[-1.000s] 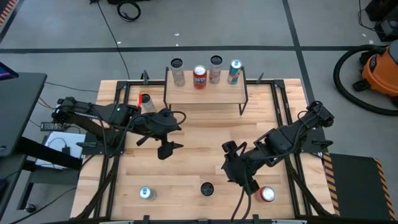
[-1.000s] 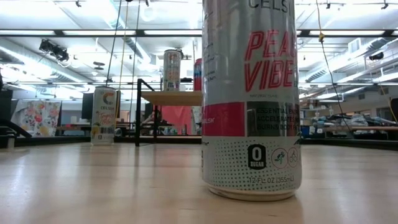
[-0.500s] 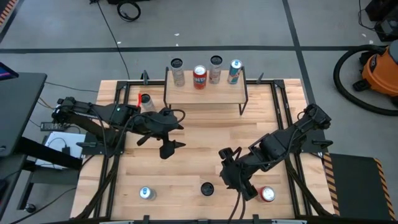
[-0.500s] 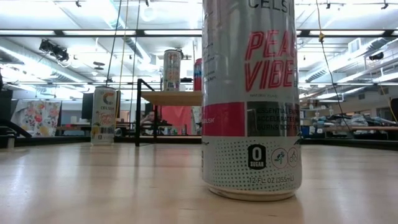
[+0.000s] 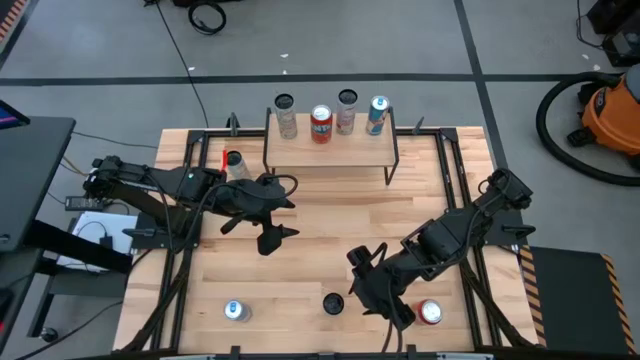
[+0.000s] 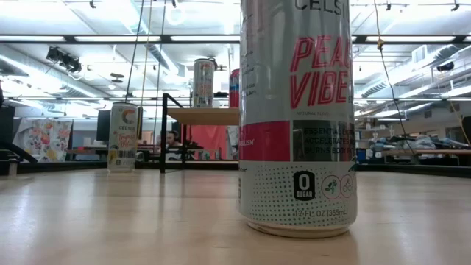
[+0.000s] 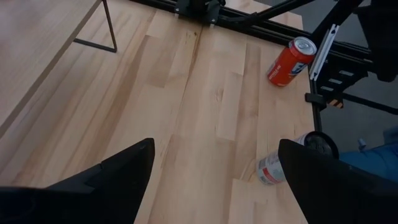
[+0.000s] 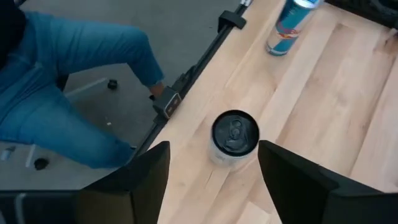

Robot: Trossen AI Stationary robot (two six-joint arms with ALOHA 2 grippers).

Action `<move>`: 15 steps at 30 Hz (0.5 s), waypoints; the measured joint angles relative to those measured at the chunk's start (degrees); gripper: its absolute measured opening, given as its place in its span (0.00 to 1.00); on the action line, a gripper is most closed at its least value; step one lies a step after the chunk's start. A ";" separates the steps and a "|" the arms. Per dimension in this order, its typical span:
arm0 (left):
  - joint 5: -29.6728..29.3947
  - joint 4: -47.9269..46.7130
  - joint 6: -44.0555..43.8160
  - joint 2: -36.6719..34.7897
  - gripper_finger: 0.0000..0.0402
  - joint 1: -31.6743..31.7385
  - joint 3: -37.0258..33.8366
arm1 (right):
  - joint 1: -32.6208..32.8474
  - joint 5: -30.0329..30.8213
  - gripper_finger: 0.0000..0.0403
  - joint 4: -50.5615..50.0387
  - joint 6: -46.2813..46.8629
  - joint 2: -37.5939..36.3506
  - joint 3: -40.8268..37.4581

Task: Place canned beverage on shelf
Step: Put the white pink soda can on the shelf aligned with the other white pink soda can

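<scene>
The shelf (image 5: 330,150), a light board on thin black legs, stands at the table's far middle with several cans on top. A silver black-topped can (image 5: 332,303) stands upright near the front edge and fills the low view (image 6: 298,118). My right gripper (image 5: 365,290) hovers open just right of it and above, and the can (image 8: 235,134) shows ahead between its fingers, untouched. My left gripper (image 5: 270,240) waits open over the table's middle left, holding nothing. A blue can (image 5: 235,311) and a red can (image 5: 430,312) also stand by the front edge.
Another can (image 5: 235,163) stands left of the shelf, seen also in the low view (image 6: 123,138). Black rails (image 5: 455,190) frame the table's sides. A seated person's legs in jeans (image 8: 62,74) show beyond the table's near edge. Bare wood lies between shelf and front cans.
My right gripper has moved toward the table's near edge and a little left, nearing the black-topped can, and has tipped further downward. The cans have stayed where they were.
</scene>
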 joint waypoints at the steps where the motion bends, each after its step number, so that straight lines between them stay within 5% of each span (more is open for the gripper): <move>1: 0.00 0.02 -0.04 0.00 0.88 0.00 0.00 | 0.09 0.00 0.65 0.00 -0.20 0.00 0.00; 15: 0.02 0.00 0.10 0.00 0.88 0.00 0.00 | 0.75 -1.10 0.89 1.90 0.24 0.00 -0.02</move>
